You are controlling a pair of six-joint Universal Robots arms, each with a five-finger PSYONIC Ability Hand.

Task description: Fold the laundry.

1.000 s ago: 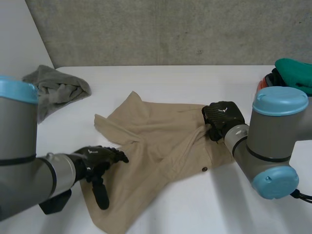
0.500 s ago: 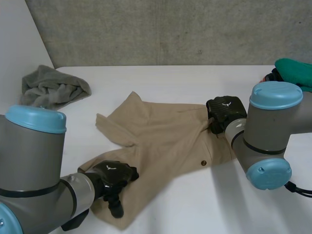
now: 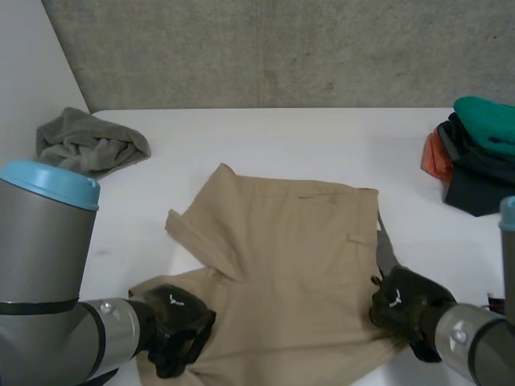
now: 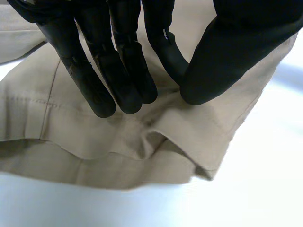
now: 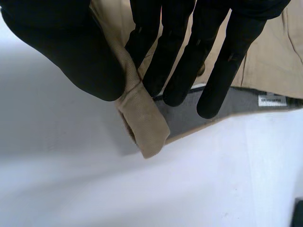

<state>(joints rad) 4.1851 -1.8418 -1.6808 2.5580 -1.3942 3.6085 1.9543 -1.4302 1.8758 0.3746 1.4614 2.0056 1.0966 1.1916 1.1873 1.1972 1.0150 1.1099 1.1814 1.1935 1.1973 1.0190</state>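
With the left hand (image 3: 175,326) and right hand (image 3: 402,304) each pinching a near corner of the beige garment (image 3: 298,241), lift evenly to avoid skewing the fold.

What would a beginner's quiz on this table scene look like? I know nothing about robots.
1. True or false: the left hand and the right hand each pinch a near corner of the tan garment.
2. What lies at the far left of the table? A: a grey towel. B: a plate. C: a book.
3. Fill the gap: the top item of the pile of clothes at the far right is ____ in colour.

Key: 1 true. 2 A. 3 green.
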